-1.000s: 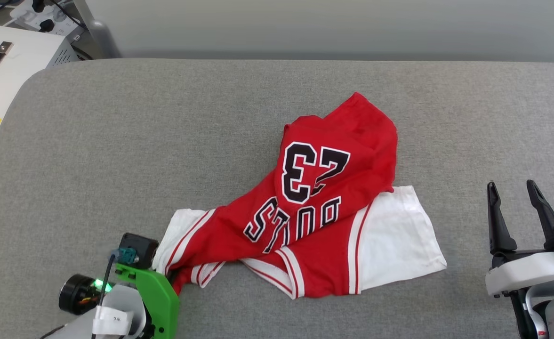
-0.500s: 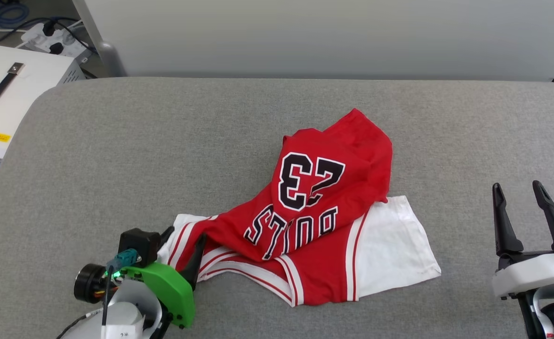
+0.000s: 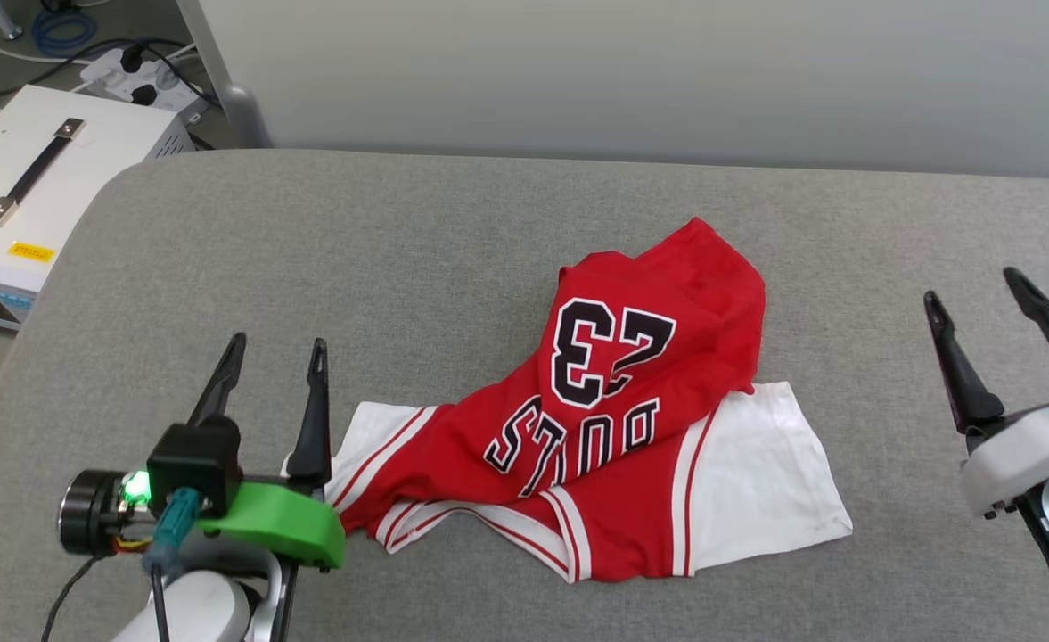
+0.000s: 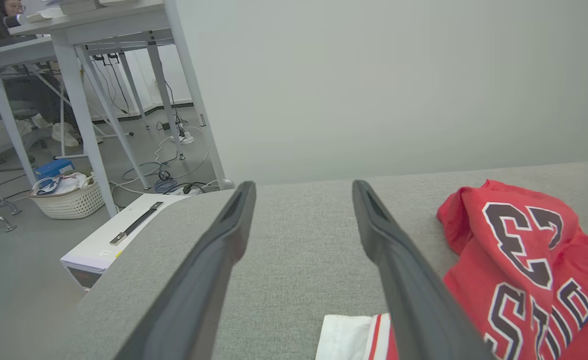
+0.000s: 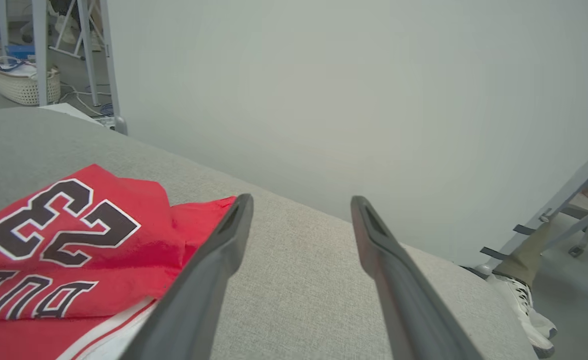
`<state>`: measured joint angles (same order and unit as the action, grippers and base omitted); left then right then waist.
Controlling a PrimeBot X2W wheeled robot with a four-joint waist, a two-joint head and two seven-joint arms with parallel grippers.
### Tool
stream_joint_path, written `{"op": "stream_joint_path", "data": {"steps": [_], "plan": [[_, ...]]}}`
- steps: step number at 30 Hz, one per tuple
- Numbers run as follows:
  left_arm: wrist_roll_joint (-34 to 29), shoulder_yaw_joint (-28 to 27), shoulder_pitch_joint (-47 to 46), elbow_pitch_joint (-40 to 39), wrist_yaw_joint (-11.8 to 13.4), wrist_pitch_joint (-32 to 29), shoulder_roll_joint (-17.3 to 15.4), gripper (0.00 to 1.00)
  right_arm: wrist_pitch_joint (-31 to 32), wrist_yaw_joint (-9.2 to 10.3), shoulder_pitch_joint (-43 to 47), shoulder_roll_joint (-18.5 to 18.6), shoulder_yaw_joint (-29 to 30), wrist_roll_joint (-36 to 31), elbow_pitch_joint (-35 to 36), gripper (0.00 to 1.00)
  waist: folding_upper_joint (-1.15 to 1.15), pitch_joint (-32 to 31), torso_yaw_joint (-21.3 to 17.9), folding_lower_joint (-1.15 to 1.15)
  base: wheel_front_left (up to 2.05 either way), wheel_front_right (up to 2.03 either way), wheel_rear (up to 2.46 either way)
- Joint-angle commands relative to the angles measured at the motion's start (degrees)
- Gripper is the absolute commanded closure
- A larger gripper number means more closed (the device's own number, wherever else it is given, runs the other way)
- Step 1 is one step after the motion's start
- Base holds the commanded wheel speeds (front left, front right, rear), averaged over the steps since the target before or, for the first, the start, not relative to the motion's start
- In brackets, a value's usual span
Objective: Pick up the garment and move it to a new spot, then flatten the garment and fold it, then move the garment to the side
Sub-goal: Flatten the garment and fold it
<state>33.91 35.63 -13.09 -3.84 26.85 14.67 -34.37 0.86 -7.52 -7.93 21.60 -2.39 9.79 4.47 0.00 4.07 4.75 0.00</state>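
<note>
Now garment (image 3: 604, 419) lies crumpled mid-worktop (image 3: 399, 250), number side up. Red body slumped diagonally over white sleeves; right sleeve spread flat, left sleeve half buried. Left pincer (image 3: 277, 341), clamped on garment's near-left corner a second ago, has let go and drawn back; fingers splayed, empty, just beside left sleeve. Right pincer (image 3: 971, 285) also spread wide, empty, well right of garment. Reads as drop-off done; flattening next, nothing smoothed yet.
</note>
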Motion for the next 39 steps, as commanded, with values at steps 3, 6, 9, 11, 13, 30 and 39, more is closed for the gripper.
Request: {"op": "stream_joint_path", "data": {"steps": [3,6,9,11,13,30,39], "plan": [[-3.9,-4.1,4.2,-1.4,1.2,0.3,2.1,0.0,6.9,0.03,-2.2,4.5,-5.6,2.7,1.3,0.0,0.0,0.7,0.2,0.0,0.0,0.0,0.0],[-6.7,-7.5,6.3,-1.8,1.1,0.3,3.9,0.0,14.1,0.03,-3.4,9.1,-11.0,6.5,1.6,0.0,0.0,1.4,0.5,0.0,0.0,0.0,0.0],[-9.6,-10.6,8.2,-1.8,0.1,0.3,6.2,0.0,22.6,0.03,-4.5,13.3,-16.1,11.6,1.4,0.0,0.0,2.1,0.8,0.0,0.0,0.0,0.0],[-12.8,-14.0,9.9,-1.4,-1.9,0.3,9.4,0.0,31.3,0.03,-6.1,17.3,-20.8,16.1,1.7,0.0,0.0,3.1,1.2,0.0,0.0,0.0,0.0],[-14.4,-15.1,10.4,-0.6,-3.2,0.3,10.7,0.0,34.0,0.03,-7.0,18.7,-23.3,18.2,1.4,0.0,0.0,3.7,1.4,0.0,0.0,0.0,0.0],[-23.8,-22.8,9.4,2.2,-12.7,0.3,22.4,0.0,35.7,0.03,-14.1,19.7,-39.1,23.9,-10.3,0.0,0.0,10.3,3.9,0.0,0.0,0.0,0.0],[-26.4,-26.2,9.5,3.5,-15.7,0.3,25.3,0.0,31.6,0.03,-14.2,18.4,-45.1,25.9,-14.1,0.92,0.0,10.2,3.2,0.0,0.0,0.0,0.0]]}}
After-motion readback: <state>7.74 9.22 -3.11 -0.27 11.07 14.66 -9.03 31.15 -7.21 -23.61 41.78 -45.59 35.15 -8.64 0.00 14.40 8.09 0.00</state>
